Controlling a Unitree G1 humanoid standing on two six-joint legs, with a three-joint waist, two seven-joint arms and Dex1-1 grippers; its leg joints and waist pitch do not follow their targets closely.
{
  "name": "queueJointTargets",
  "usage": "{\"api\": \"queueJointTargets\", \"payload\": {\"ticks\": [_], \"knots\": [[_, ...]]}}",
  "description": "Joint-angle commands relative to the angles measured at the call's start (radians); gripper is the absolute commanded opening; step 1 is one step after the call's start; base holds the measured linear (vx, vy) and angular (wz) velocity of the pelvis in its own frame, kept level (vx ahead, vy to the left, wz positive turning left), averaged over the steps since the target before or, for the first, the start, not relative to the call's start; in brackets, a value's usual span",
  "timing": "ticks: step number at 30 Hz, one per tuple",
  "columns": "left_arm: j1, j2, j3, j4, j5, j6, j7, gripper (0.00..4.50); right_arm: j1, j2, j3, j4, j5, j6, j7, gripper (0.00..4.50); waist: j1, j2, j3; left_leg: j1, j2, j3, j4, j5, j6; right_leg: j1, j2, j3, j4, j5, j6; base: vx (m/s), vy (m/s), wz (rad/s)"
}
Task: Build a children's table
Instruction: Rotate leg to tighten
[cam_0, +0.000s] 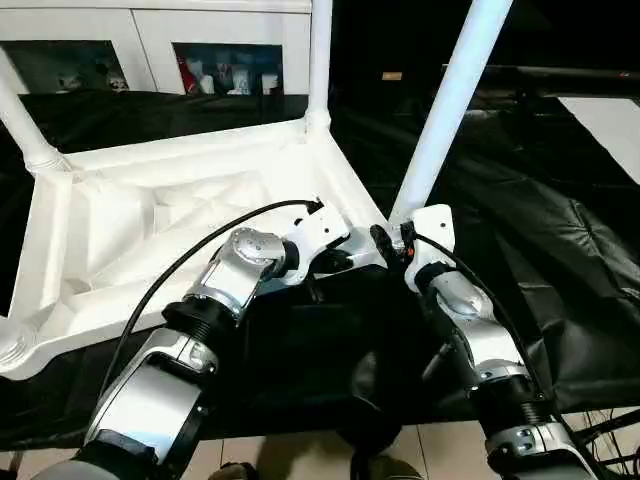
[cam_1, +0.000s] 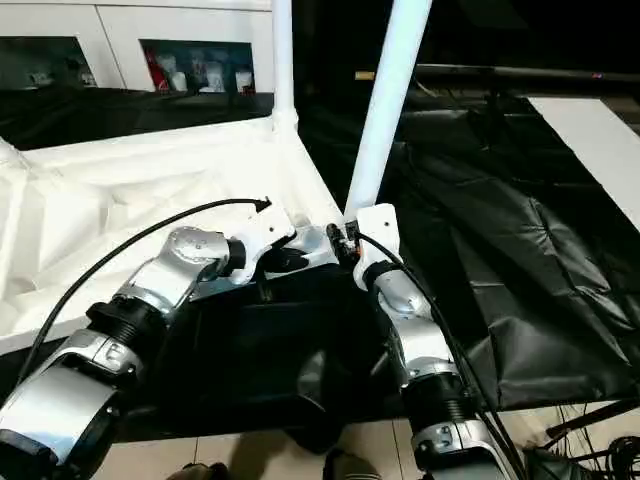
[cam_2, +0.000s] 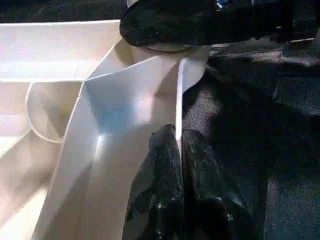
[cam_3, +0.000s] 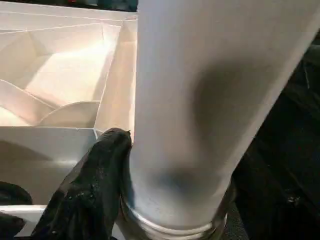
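Observation:
The white tabletop (cam_0: 130, 240) lies upside down on black cloth, ribbed underside up. Two legs stand in its corner sockets, one at the back (cam_0: 320, 60) and one at the far left (cam_0: 22, 125). A third leg (cam_0: 450, 110) rises tilted from the near right corner. My right gripper (cam_0: 393, 240) is closed around that leg's base, one black finger (cam_3: 100, 175) pressed against it, the other hidden behind the tube. My left gripper (cam_2: 178, 134) is shut on the tabletop's thin rim wall (cam_2: 178, 95) just beside that corner, close to the right gripper.
Black cloth (cam_0: 560, 250) covers the table under the work and drapes off to the right. A white cabinet (cam_0: 150, 50) with glass doors stands behind. A flat white board (cam_0: 610, 120) lies at the far right, below a dark bar (cam_0: 560, 75).

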Motion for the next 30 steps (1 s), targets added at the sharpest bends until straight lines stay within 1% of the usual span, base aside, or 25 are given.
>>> {"api": "queueJointTargets", "payload": {"ticks": [1,2,3,4,5,6,7,8,9,10,11,12,13,14,15,16,17,20,21,22,24,25,27,28,30], "knots": [[0.036,-0.009,-0.018,0.035,0.02,0.008,0.026,0.0,0.048,0.033,0.044,-0.014,0.056,0.007,0.112,2.99,-0.006,0.004,-0.041,0.026,0.034,-0.034,-0.092,-0.498,-0.002,0.008,-0.062,0.019,-0.087,-0.578,-0.101,0.0,0.0,0.0],[0.044,0.003,-0.023,0.017,0.018,-0.006,-0.007,0.0,0.053,0.023,0.042,-0.039,0.066,-0.009,0.135,3.34,-0.004,0.002,-0.045,0.021,0.036,-0.032,-0.093,-0.464,0.006,0.013,-0.064,0.024,-0.082,-0.528,-0.114,0.0,0.0,0.0],[0.048,0.009,-0.026,0.008,0.018,-0.019,-0.024,0.0,0.055,0.015,0.043,-0.049,0.068,-0.015,0.149,3.36,-0.001,0.002,-0.045,0.019,0.038,-0.033,-0.094,-0.451,0.01,0.015,-0.065,0.025,-0.079,-0.505,-0.123,0.0,0.0,0.0],[0.052,0.016,-0.03,-0.002,0.019,-0.034,-0.041,0.0,0.056,0.007,0.045,-0.058,0.069,-0.02,0.162,3.39,-0.003,0.001,-0.048,0.014,0.038,-0.028,-0.093,-0.422,0.017,0.02,-0.062,0.027,-0.071,-0.446,-0.144,0.0,0.0,0.0],[0.055,0.027,-0.034,-0.013,0.015,-0.035,-0.066,0.0,0.055,-0.01,0.043,-0.077,0.079,-0.009,0.184,3.61,0.0,0.002,-0.05,0.015,0.038,-0.023,-0.091,-0.389,0.025,0.02,-0.062,0.029,-0.067,-0.394,-0.165,0.0,0.0,0.0],[0.055,0.027,-0.034,-0.013,0.015,-0.035,-0.066,0.0,0.055,-0.01,0.043,-0.077,0.079,-0.009,0.184,3.61,0.001,0.002,-0.048,0.016,0.037,-0.021,-0.09,-0.381,0.03,0.02,-0.061,0.03,-0.066,-0.378,-0.174,0.0,0.0,0.0],[0.057,0.033,-0.036,-0.021,0.011,-0.038,-0.08,0.0,0.054,-0.023,0.045,-0.087,0.086,-0.003,0.205,3.75,0.001,0.0,-0.049,0.012,0.036,-0.018,-0.087,-0.361,0.038,0.024,-0.062,0.031,-0.063,-0.358,-0.188,0.0,0.0,0.0],[0.071,0.065,-0.045,-0.058,-0.003,-0.063,-0.146,0.0,0.051,-0.088,0.053,-0.131,0.111,0.025,0.305,3.82,0.005,0.002,-0.046,0.011,0.035,-0.02,-0.088,-0.349,0.047,0.03,-0.063,0.03,-0.062,-0.364,-0.191,0.0,0.0,0.0],[0.071,0.065,-0.045,-0.058,-0.003,-0.063,-0.146,0.0,0.051,-0.088,0.053,-0.131,0.111,0.025,0.305,3.87,0.004,0.0,-0.047,0.008,0.037,-0.019,-0.088,-0.337,0.052,0.034,-0.061,0.03,-0.059,-0.352,-0.194,0.0,0.0,0.0],[0.087,0.093,-0.054,-0.097,-0.021,-0.088,-0.213,0.0,0.051,-0.157,0.069,-0.159,0.117,0.019,0.401,3.94,0.006,0.004,-0.05,0.01,0.037,-0.017,-0.083,-0.304,0.062,0.035,-0.062,0.03,-0.054,-0.311,-0.205,0.0,0.0,0.0],[0.087,0.093,-0.054,-0.097,-0.021,-0.088,-0.213,0.0,0.051,-0.157,0.069,-0.159,0.117,0.019,0.401,3.94,0.004,0.002,-0.05,0.008,0.039,-0.014,-0.081,-0.278,0.07,0.037,-0.062,0.032,-0.051,-0.276,-0.219,0.0,0.0,0.0],[0.097,0.105,-0.058,-0.116,-0.032,-0.099,-0.246,0.0,0.053,-0.191,0.079,-0.169,0.117,0.012,0.451,4.11,0.004,0.003,-0.051,0.006,0.037,-0.012,-0.078,-0.263,0.073,0.038,-0.062,0.032,-0.047,-0.259,-0.226,0.0,0.0,0.0],[0.118,0.126,-0.066,-0.153,-0.06,-0.142,-0.32,0.0,0.063,-0.251,0.101,-0.186,0.118,0.009,0.544,4.11,0.007,-0.001,-0.054,0.008,0.037,-0.008,-0.071,-0.229,0.091,0.041,-0.059,0.034,-0.041,-0.205,-0.245,0.061,-0.032,0.03],[0.13,0.138,-0.07,-0.173,-0.073,-0.162,-0.356,0.0,0.069,-0.286,0.113,-0.197,0.121,0.011,0.597,4.11,0.009,-0.001,-0.056,0.006,0.037,-0.01,-0.07,-0.206,0.099,0.047,-0.06,0.034,-0.035,-0.171,-0.255,0.061,-0.032,0.03],[0.143,0.152,-0.075,-0.194,-0.089,-0.199,-0.398,0.0,0.077,-0.321,0.121,-0.209,0.127,0.02,0.664,4.11,0.009,-0.004,-0.057,0.002,0.036,-0.008,-0.067,-0.182,0.11,0.05,-0.058,0.034,-0.031,-0.137,-0.263,0.066,-0.029,0.03],[0.153,0.162,-0.076,-0.215,-0.106,-0.204,-0.435,0.0,0.081,-0.346,0.124,-0.21,0.123,0.011,0.704,4.11,0.014,0.0,-0.06,0.006,0.038,-0.005,-0.062,-0.142,0.131,0.05,-0.059,0.036,-0.021,-0.054,-0.287,0.054,-0.025,0.02],[0.153,0.162,-0.076,-0.215,-0.106,-0.204,-0.435,0.0,0.081,-0.347,0.124,-0.21,0.123,0.01,0.705,4.11,0.018,-0.001,-0.06,0.007,0.037,-0.001,-0.058,-0.11,0.147,0.049,-0.056,0.036,-0.015,0.007,-0.305,0.054,-0.025,0.02],[0.169,0.177,-0.068,-0.278,-0.156,-0.148,-0.508,0.0,0.077,-0.383,0.134,-0.207,0.136,0.021,0.781,4.11,0.027,-0.005,-0.066,0.005,0.037,-0.001,-0.052,-0.056,0.162,0.056,-0.056,0.035,0.003,0.088,-0.32,0.0,0.0,0.0],[0.169,0.177,-0.068,-0.278,-0.156,-0.148,-0.508,0.0,0.077,-0.383,0.134,-0.207,0.136,0.021,0.781,4.11,0.027,-0.006,-0.064,0.002,0.037,-0.001,-0.052,-0.055,0.164,0.056,-0.055,0.034,0.004,0.09,-0.322,0.0,0.0,0.0],[0.174,0.188,-0.072,-0.297,-0.162,-0.145,-0.531,0.0,0.074,-0.399,0.144,-0.204,0.143,0.022,0.814,4.11,0.029,-0.003,-0.06,0.005,0.04,-0.001,-0.053,-0.074,0.162,0.052,-0.054,0.031,0.0,0.05,-0.32,0.0,0.0,0.0],[0.175,0.192,-0.07,-0.3,-0.161,-0.15,-0.532,0.0,0.068,-0.407,0.148,-0.198,0.149,0.027,0.831,4.11,0.028,-0.002,-0.054,0.007,0.043,0.0,-0.056,-0.128,0.143,0.046,-0.054,0.029,-0.011,-0.056,-0.308,0.0,0.0,0.0],[0.174,0.195,-0.066,-0.301,-0.162,-0.151,-0.535,0.0,0.058,-0.411,0.151,-0.187,0.153,0.028,0.842,4.11,0.027,-0.004,-0.05,0.008,0.042,-0.001,-0.058,-0.171,0.123,0.044,-0.054,0.029,-0.018,-0.141,-0.292,0.0,0.0,0.0],[0.174,0.197,-0.064,-0.3,-0.161,-0.154,-0.534,0.0,0.052,-0.411,0.149,-0.181,0.159,0.034,0.852,4.11,0.026,-0.003,-0.048,0.012,0.042,-0.003,-0.061,-0.215,0.095,0.038,-0.057,0.031,-0.027,-0.242,-0.268,0.0,0.0,0.0],[0.174,0.2,-0.061,-0.299,-0.161,-0.158,-0.537,0.0,0.047,-0.409,0.147,-0.173,0.159,0.035,0.86,3.98,0.025,-0.003,-0.048,0.012,0.043,-0.004,-0.061,-0.216,0.084,0.038,-0.058,0.032,-0.028,-0.268,-0.256,0.0,0.0,0.0],[0.173,0.2,-0.056,-0.294,-0.16,-0.159,-0.54,0.0,0.045,-0.4,0.139,-0.168,0.163,0.039,0.864,3.89,0.024,-0.003,-0.049,0.01,0.041,-0.005,-0.061,-0.205,0.08,0.038,-0.057,0.034,-0.028,-0.263,-0.249,0.0,0.0,0.0]]}}
